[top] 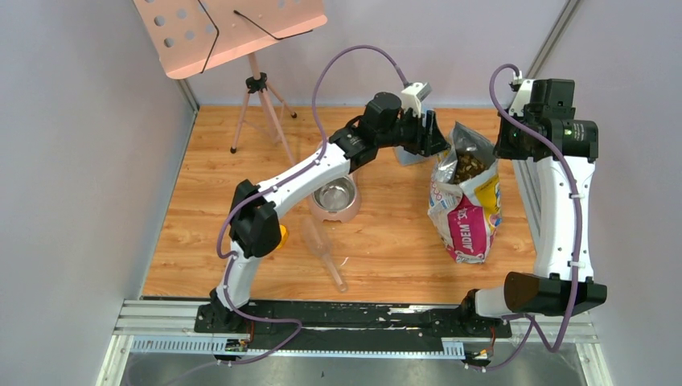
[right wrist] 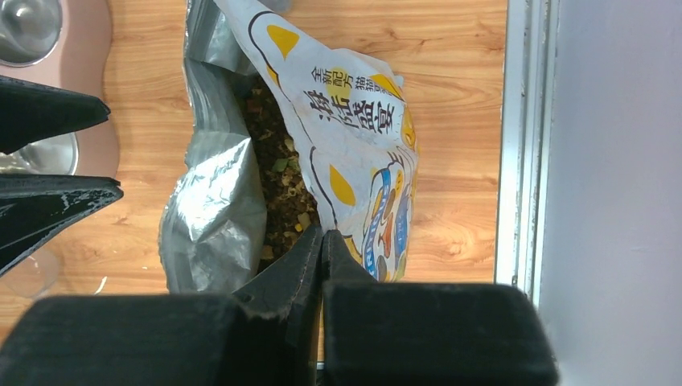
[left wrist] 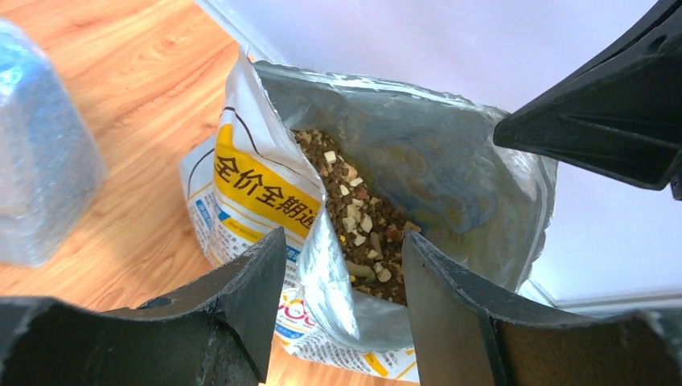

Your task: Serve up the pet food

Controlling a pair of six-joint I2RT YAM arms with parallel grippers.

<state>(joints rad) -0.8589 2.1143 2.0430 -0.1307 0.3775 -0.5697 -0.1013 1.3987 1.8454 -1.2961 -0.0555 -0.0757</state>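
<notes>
The pet food [left wrist: 362, 225] is a heap of brown and tan kibble inside an open printed bag [top: 466, 217] that stands at the right of the table. My left gripper [left wrist: 344, 237] is open at the bag's left rim. A silver fold of that rim [left wrist: 326, 273] stands between its fingers with a gap on each side. My right gripper [right wrist: 322, 235] is shut on the bag's printed right rim [right wrist: 354, 137], and kibble [right wrist: 277, 193] shows in the mouth just left of it. A steel bowl [top: 334, 195] in a pink base sits left of the bag, holding no kibble.
A clear plastic scoop [top: 326, 249] lies in front of the bowl. A translucent container [left wrist: 40, 161] stands left of the bag under my left wrist. An orange toy [top: 282, 236] peeks out by my left arm. A tripod stand [top: 257, 88] is at the back left, and a metal rail [right wrist: 515, 145] borders the right.
</notes>
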